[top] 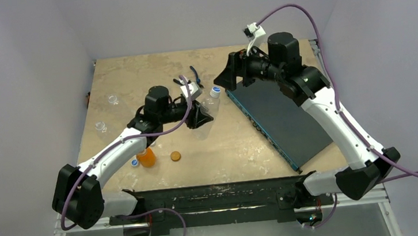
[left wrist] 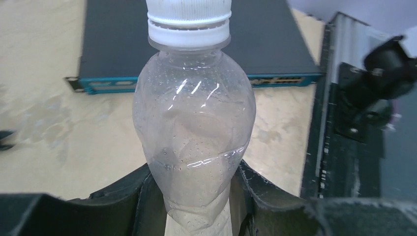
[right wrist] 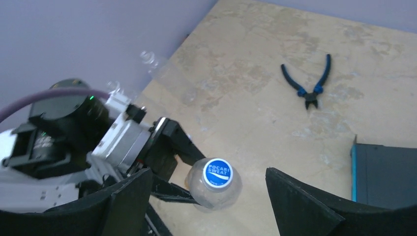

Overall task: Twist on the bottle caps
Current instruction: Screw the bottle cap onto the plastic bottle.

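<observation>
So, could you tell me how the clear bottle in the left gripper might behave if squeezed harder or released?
Probably light: the clear bottle looks empty, only droplets inside. Its thin wall seems creased where the left gripper clamps it, so harder squeezing may crumple it. Tall and narrow, it may topple.

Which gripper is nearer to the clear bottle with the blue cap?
Left. The left gripper is shut on the clear bottle; the right gripper stands open near its blue cap, not touching it.

The bottle (left wrist: 194,123) is clear, shiny, crinkled plastic. Its cap (left wrist: 189,22) is white plastic with little ridges. The desk (left wrist: 54,142) looks matt, tan and blotchy.
</observation>
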`<state>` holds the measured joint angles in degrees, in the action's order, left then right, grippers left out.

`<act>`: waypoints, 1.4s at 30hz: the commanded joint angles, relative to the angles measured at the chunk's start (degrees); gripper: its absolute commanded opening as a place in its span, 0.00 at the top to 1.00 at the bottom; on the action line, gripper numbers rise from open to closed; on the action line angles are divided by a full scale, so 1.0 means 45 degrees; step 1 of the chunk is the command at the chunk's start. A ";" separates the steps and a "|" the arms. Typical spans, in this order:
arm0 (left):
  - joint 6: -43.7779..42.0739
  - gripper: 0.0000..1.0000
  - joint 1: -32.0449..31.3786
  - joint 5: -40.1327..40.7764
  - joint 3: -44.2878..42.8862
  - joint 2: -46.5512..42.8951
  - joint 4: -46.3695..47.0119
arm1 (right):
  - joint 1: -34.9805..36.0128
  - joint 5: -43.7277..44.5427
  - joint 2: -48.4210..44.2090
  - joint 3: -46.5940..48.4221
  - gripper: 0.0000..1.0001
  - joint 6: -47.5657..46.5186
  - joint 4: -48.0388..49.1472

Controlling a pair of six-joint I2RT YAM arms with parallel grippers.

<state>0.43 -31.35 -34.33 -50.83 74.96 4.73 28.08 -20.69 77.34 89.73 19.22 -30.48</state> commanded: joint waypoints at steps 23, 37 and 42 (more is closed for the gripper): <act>0.0218 1.00 0.0328 -0.7007 -0.0515 -0.0225 -0.0222 | 0.1002 -0.4069 -0.0976 -0.0895 0.40 -0.3623 -0.1458; 0.0354 1.00 0.0329 -0.7248 -0.0423 -0.0377 -0.0046 | 0.1127 -0.2958 -0.0910 -0.1245 0.43 -0.3658 -0.1595; 0.0336 1.00 0.0329 -0.7234 -0.0376 -0.0352 -0.0008 | 0.1141 -0.3142 -0.0859 -0.1254 0.46 -0.3678 -0.1510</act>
<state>1.93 -30.33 -64.58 -51.44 75.09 2.24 32.99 -35.42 73.54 84.16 3.77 -37.76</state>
